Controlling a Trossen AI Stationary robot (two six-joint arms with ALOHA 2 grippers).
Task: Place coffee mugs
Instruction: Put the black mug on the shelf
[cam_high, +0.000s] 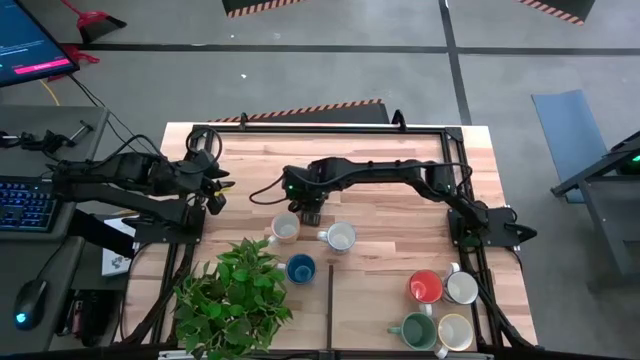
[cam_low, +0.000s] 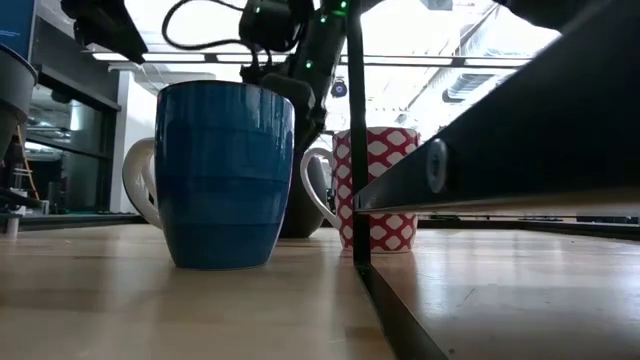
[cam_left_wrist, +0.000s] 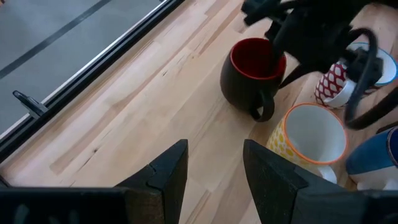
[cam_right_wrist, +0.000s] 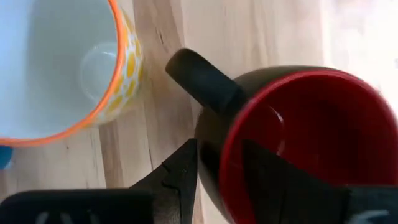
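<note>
Right fingers (cam_right_wrist: 217, 177) straddle upright dark mug's (cam_right_wrist: 292, 130) rim, handle toward yellow-dotted mug (cam_right_wrist: 62, 68)

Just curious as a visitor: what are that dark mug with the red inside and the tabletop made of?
The dark mug looks like glazed ceramic: thick rounded rim, glossy red inside, smoother dark outside, though coated stoneware can't be ruled out. The tabletop looks like pale wood planks with a light satin finish: visible grain and board seams.
</note>
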